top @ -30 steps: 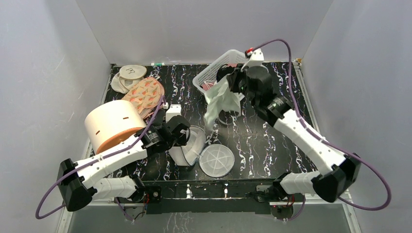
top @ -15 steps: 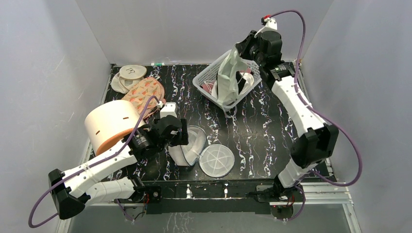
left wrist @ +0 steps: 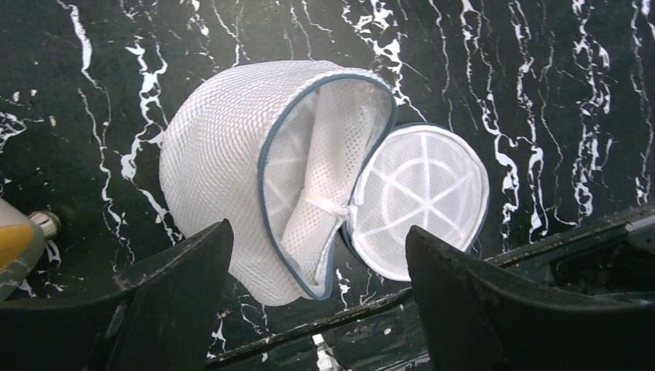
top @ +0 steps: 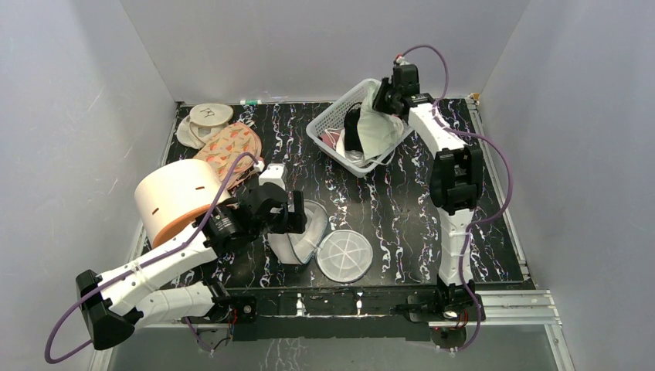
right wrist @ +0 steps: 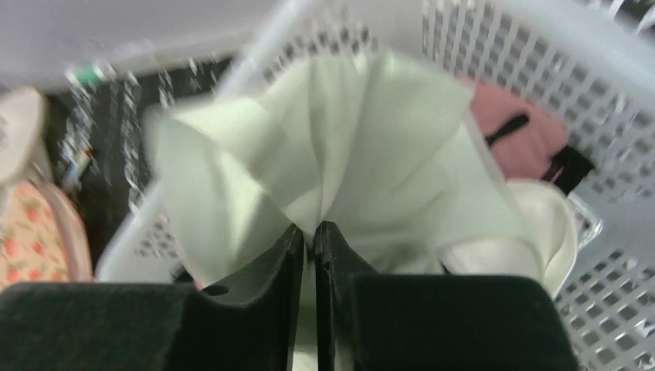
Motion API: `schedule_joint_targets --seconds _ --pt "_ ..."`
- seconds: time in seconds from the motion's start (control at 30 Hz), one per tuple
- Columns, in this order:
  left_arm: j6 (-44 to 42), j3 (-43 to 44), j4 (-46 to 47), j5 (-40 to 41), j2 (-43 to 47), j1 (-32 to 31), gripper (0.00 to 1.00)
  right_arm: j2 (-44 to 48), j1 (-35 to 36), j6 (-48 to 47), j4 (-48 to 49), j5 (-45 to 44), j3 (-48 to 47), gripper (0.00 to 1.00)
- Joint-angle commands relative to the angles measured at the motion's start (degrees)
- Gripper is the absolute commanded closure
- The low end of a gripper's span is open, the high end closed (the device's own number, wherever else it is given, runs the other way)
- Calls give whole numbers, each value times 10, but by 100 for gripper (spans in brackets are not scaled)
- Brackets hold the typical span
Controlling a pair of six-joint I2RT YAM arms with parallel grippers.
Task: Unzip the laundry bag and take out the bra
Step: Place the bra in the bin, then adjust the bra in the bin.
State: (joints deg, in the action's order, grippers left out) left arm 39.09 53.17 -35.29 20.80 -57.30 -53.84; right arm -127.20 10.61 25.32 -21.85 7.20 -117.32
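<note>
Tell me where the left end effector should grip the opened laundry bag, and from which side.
On the laundry bag, grip the blue-trimmed rim of the domed half from above, one finger inside the gaping mouth and one outside on the mesh. The dome looks too wide and soft; the rim offers a thin edge.

A cream cylinder with an orange base (top: 179,199) lies on its side on the black marbled table (top: 402,193). Peach floral pads (top: 232,147) sit just behind the cylinder, and a white lattice basket (top: 330,122) stands well to its right.

mesh laundry bag (left wrist: 216,154), smooth cloth bra (right wrist: 371,147), plastic basket (right wrist: 541,62)
</note>
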Motion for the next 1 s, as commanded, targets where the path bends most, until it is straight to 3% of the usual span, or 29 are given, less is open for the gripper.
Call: schedule_joint_targets --seconds 0.0,0.2,0.37,0.6,0.8,0.97 --pt "-24 1 31 -36 12 2 18 27 2 -7 -17 71 43 86" --pt "-46 22 51 -60 -25 2 17 66 1 -44 -49 36 86 69" --pt "-46 24 70 -80 -41 2 16 125 0 -94 -99 -8 91 43" --pt "-44 15 90 -101 -58 2 15 238 0 -118 -42 -18 245 19" --pt "-48 29 94 -120 -78 1 16 222 2 -110 -9 61 260 16" --pt "-39 19 90 -122 -60 2 16 136 16 -110 -29 38 191 23"
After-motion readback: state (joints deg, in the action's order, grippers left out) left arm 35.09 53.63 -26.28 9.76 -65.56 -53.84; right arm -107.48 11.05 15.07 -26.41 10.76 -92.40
